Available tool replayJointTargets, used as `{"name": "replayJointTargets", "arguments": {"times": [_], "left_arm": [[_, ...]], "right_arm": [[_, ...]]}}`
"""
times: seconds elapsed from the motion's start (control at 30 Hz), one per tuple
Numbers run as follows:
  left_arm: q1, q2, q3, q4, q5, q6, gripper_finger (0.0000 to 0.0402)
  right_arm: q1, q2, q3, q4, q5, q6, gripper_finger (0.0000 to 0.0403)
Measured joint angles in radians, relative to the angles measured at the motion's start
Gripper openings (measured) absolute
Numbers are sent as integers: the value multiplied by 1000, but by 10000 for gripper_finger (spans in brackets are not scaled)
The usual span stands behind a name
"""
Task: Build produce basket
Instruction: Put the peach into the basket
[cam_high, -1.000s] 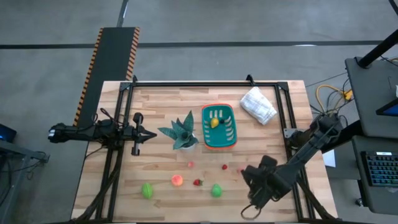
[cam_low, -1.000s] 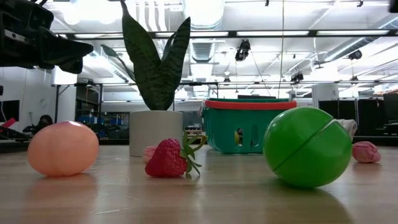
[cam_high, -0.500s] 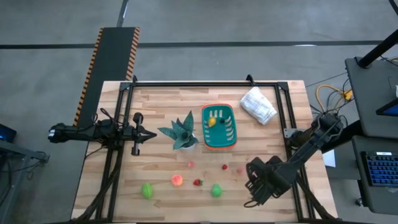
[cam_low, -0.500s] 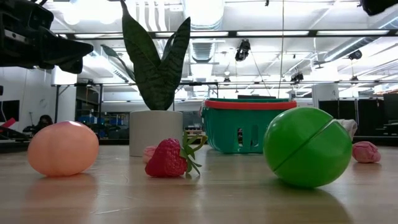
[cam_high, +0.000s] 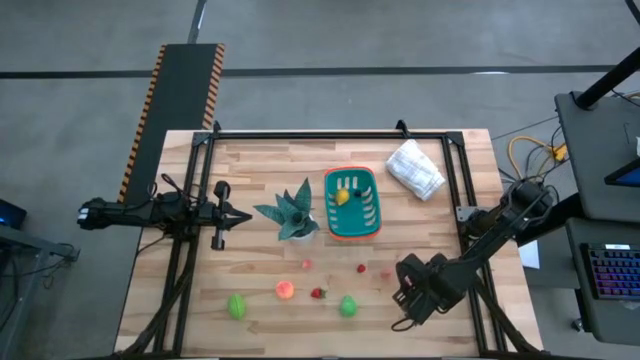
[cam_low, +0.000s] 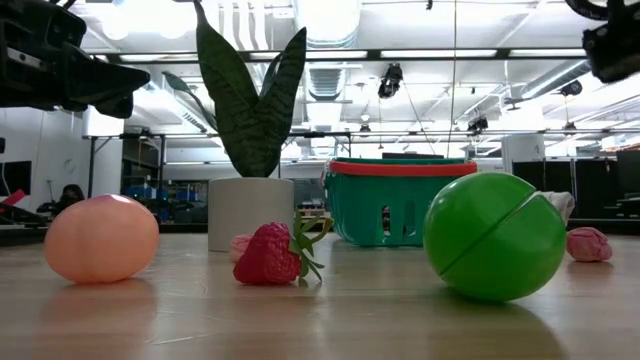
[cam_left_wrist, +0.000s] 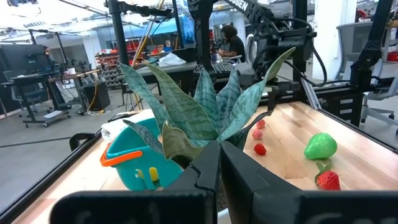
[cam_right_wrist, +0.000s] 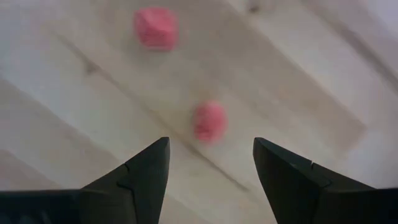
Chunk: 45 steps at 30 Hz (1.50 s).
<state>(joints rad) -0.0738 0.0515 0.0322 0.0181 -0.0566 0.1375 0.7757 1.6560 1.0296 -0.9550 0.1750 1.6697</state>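
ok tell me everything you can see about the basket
The basket is a small teal-green plastic tub with slotted sides and an orange rim band; the left wrist view shows an orange handle folded at one side. It stands upright on the wooden table, toward the far middle, just right of the potted plant and left of the white bag. A yellow piece of produce lies inside. Neither gripper touches it.
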Motion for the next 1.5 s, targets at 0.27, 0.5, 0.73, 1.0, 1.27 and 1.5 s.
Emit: {"name": "replayJointTargets", "arguments": {"times": [0.27, 0.5, 0.73, 1.0, 1.27, 1.5], "left_arm": [[0, 0, 0, 0, 0, 0, 0], [0, -1, 0, 0, 0, 0, 0], [0, -1, 0, 0, 0, 0, 0], [0, 0, 0, 0, 0, 0, 0], [0, 0, 0, 0, 0, 0, 0], [0, 0, 0, 0, 0, 0, 0]], "right_arm": [[0, -5, -64, 90, 8, 6, 224], [-4, -5, -128, 178, 27, 6, 224], [-5, -5, -134, 181, 28, 6, 224], [-5, -5, -151, 189, 36, 2, 224], [-6, -5, -163, 204, 36, 3, 209], [-6, -5, -163, 209, 36, -2, 149]]}}
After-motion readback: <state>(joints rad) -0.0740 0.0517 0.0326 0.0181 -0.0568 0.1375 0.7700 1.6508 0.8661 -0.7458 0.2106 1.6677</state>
